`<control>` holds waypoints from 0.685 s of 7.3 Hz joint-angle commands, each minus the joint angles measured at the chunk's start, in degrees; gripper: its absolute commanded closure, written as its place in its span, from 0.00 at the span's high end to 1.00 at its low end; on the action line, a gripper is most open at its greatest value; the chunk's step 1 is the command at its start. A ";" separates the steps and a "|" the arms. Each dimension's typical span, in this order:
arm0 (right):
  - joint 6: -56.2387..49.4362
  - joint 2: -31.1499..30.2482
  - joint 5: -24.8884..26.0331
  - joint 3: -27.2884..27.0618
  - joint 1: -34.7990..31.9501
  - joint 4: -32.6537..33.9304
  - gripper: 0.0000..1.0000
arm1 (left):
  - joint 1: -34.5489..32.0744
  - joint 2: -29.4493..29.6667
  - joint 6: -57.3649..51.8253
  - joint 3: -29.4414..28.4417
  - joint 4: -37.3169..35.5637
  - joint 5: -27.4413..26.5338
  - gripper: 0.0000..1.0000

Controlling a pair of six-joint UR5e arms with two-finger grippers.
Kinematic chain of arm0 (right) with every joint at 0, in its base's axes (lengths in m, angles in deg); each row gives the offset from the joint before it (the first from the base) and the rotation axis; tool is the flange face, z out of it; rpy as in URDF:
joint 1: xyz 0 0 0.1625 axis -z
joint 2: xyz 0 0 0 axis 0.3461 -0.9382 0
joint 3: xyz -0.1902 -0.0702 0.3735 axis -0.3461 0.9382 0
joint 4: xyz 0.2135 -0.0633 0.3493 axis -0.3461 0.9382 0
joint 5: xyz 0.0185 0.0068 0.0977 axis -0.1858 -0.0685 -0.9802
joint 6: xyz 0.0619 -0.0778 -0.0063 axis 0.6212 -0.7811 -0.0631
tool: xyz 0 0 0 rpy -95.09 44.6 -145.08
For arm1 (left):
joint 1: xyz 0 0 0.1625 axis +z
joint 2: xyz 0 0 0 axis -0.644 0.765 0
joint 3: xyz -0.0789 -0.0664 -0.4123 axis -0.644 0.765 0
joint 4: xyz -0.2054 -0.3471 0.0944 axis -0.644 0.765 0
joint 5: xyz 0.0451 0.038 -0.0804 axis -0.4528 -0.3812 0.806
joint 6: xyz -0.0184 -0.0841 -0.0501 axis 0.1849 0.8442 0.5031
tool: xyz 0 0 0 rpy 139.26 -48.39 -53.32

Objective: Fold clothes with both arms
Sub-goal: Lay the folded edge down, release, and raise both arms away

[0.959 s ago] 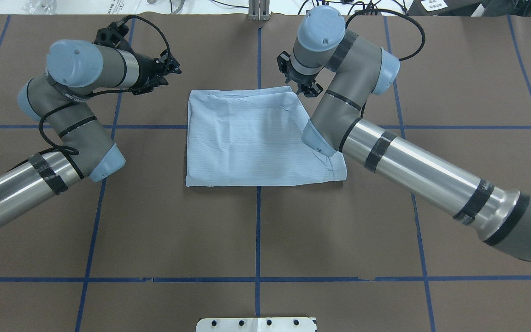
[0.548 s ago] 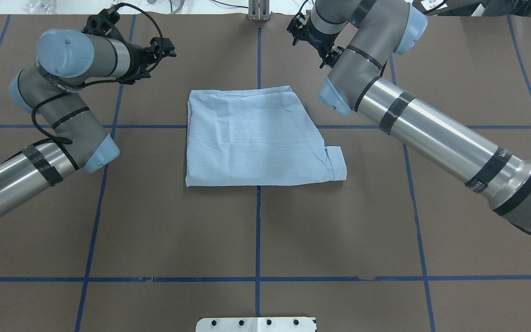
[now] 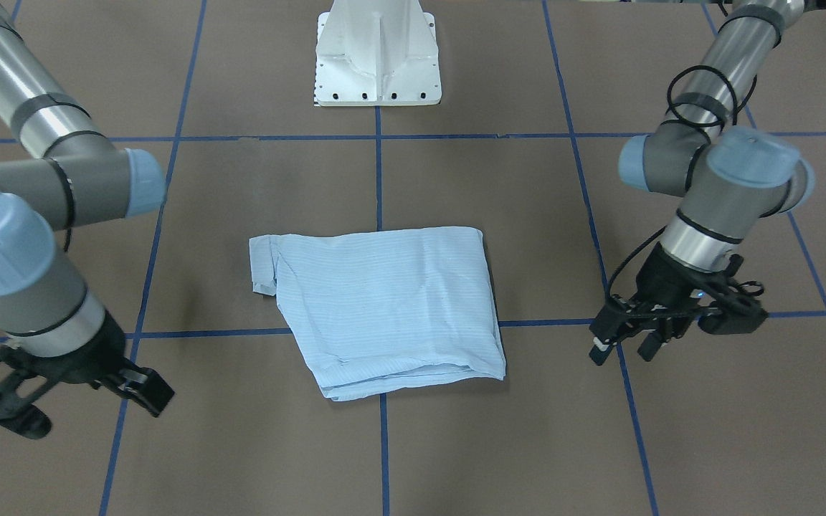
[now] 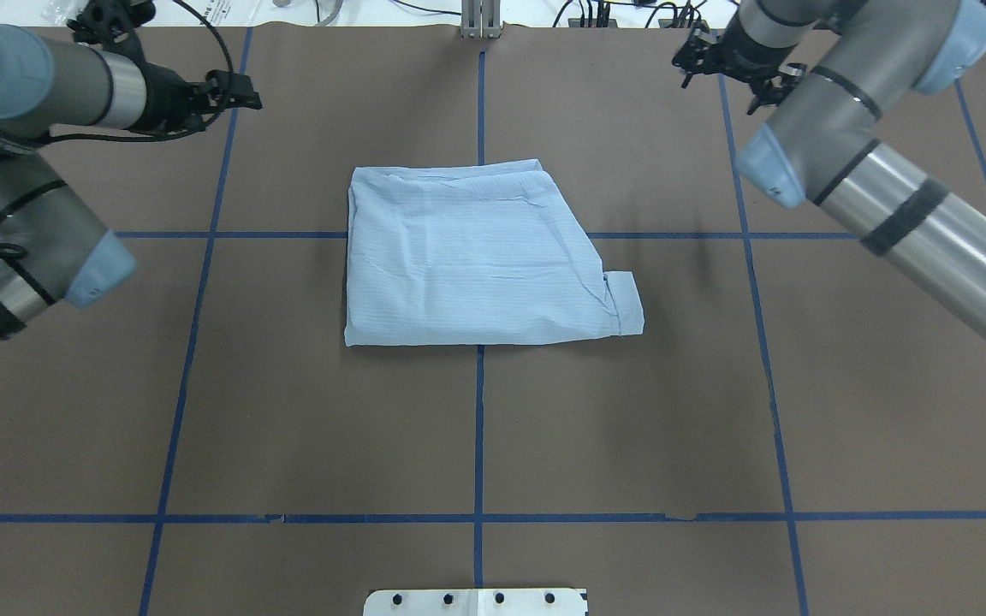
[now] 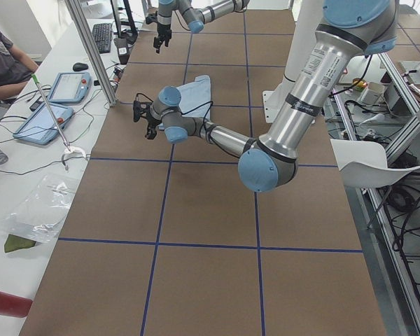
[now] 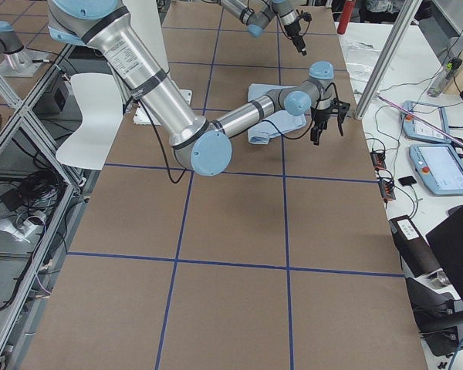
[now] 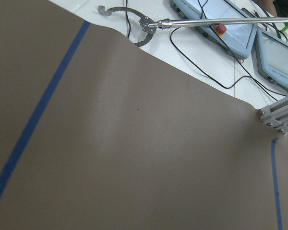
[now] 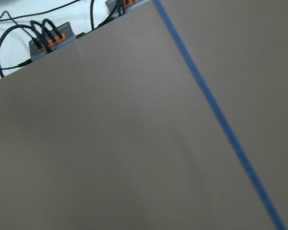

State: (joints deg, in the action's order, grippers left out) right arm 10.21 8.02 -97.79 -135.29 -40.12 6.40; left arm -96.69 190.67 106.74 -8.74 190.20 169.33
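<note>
The pale-blue striped shirt [image 4: 476, 265] lies folded into a rough rectangle at the middle of the brown table, with a small flap sticking out at its near right corner [image 4: 626, 299]. It also shows in the front-facing view [image 3: 384, 308]. My left gripper [image 4: 240, 92] hangs open and empty off the shirt's far left, well clear of it; in the front-facing view [image 3: 624, 347] its jaws stand apart. My right gripper [image 4: 720, 67] is open and empty off the far right, also shown in the front-facing view [image 3: 76, 408]. Both wrist views show mostly bare mat.
Blue tape lines [image 4: 478, 428] grid the brown mat. The white pedestal base [image 3: 377, 57] stands at the robot's side. Beyond the far edge lie teach pendants [image 7: 230, 28], cables [image 8: 43, 31] and a seated operator [image 5: 3, 56].
Both arms have drawn back from the shirt's far corners and swung outward toward the far table corners. The shirt has not moved.
</note>
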 commanded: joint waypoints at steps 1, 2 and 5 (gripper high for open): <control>-22.15 -10.37 -6.98 -7.87 -10.85 4.92 1.00 | -9.09 -10.17 -21.13 5.67 -0.24 8.47 1.00; -33.22 -14.50 -9.11 -8.67 -16.21 5.81 1.00 | -14.71 -13.96 -31.66 6.56 -0.67 13.20 1.00; -56.32 -25.94 -16.47 -9.12 -28.27 5.82 1.00 | -27.13 -20.66 -56.47 15.66 -17.73 17.73 1.00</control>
State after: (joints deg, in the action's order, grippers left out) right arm -38.26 -13.34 -109.82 -144.07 -63.43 12.17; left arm -119.34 172.80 60.46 2.10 181.22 186.08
